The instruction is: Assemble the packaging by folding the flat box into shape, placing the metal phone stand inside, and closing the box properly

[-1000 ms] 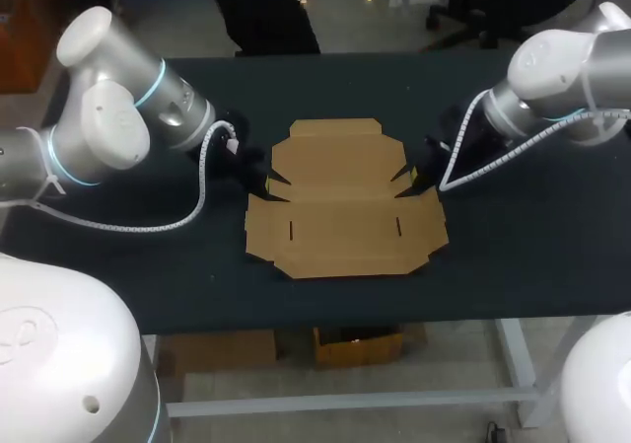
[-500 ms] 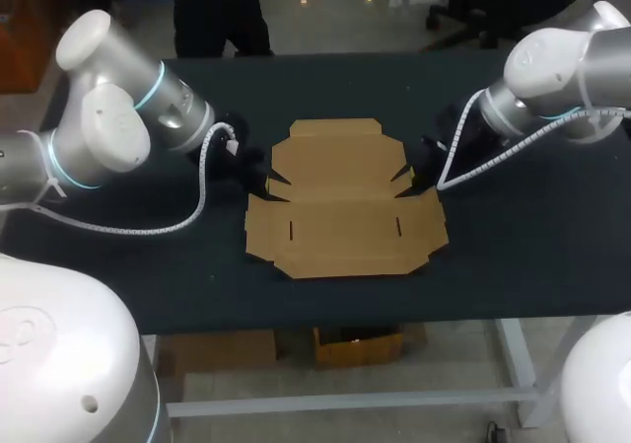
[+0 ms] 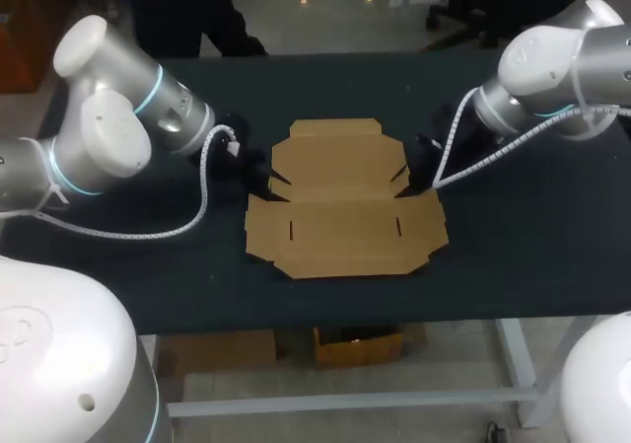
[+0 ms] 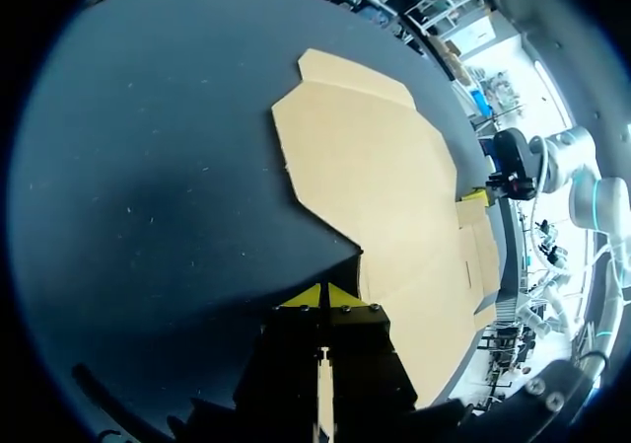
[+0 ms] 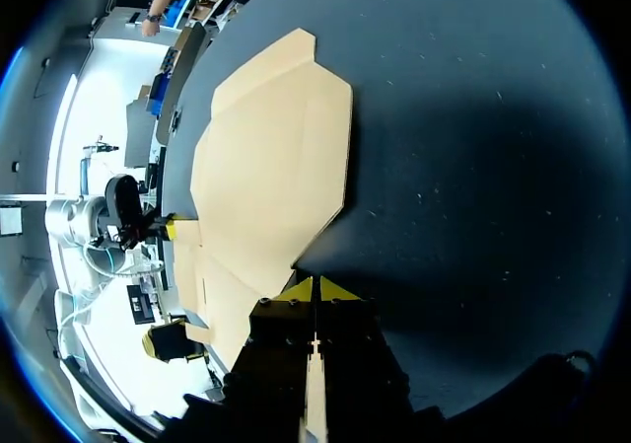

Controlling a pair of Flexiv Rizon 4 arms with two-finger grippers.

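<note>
A flat, unfolded brown cardboard box [image 3: 341, 201] lies in the middle of the dark table. My left gripper [image 3: 264, 183] is low at the box's left edge, by the notch between two panels, and is shut with nothing in it. My right gripper [image 3: 418, 178] sits at the matching notch on the right edge, also shut and empty. In the left wrist view the yellow tips [image 4: 322, 295] meet right beside the cardboard [image 4: 385, 177]. The right wrist view shows its gripper [image 5: 315, 289] with tips together against the box [image 5: 276, 167]. No metal phone stand is in view.
The dark table [image 3: 128, 256] has bare surface all around the box. White cables [image 3: 202, 182] hang from both arms near the box's sides. The table's front edge [image 3: 335, 320] runs just below the cardboard.
Both arms have shifted slightly; the right arm's elbow has risen a little. The grippers stay at the box's side notches. The box has not moved.
</note>
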